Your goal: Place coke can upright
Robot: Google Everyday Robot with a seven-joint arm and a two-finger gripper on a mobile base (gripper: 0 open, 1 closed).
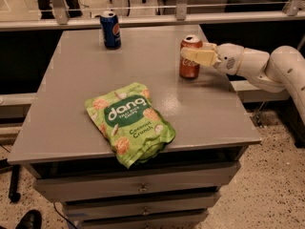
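Red-orange coke can [189, 69] stands upright; end effector [194, 55] at its top.

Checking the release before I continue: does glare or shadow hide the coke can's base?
Camera view: warm, dim light; pale sheen on the table in front of the coke can, clear of its base; shadow beside the base, under the gripper at the can's upper side; base edge readable.

"dang", "Coconut Crunch" on green bag [129, 123] — Pepsi logo, blue can [110, 30] — gripper [190, 55] releases coke can [189, 69].
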